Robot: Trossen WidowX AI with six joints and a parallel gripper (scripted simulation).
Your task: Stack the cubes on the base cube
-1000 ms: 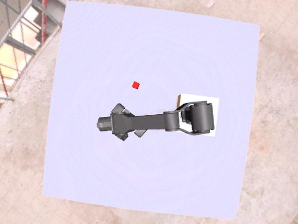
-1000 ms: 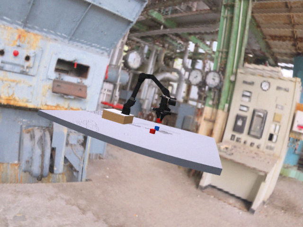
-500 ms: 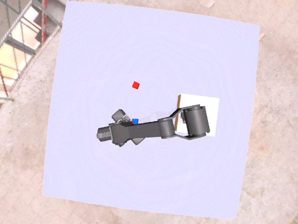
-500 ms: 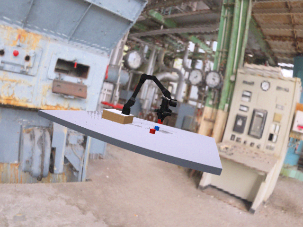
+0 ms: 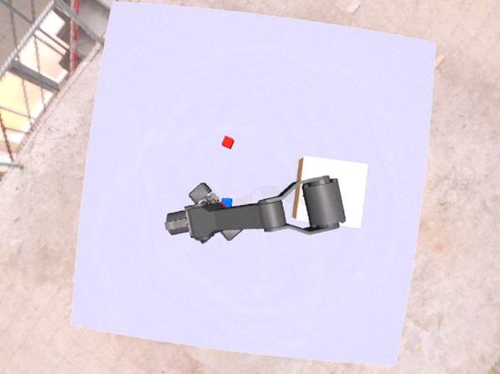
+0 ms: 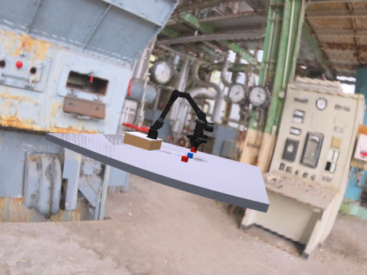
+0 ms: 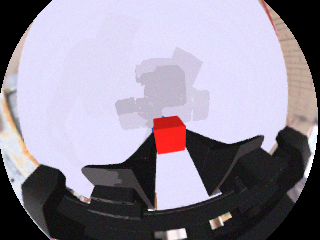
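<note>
Above the blue cube [image 6: 190, 154] on the desk [image 6: 225, 180], gripper [image 6: 194, 148] clamped on red cube [image 7: 170, 135]; second red cube [image 5: 227, 141] apart

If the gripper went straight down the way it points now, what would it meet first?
Probably the blue cube: the gripper, shut on a red cube, hangs just above it. The wrist view hides the blue cube, so exact alignment is unclear.
</note>
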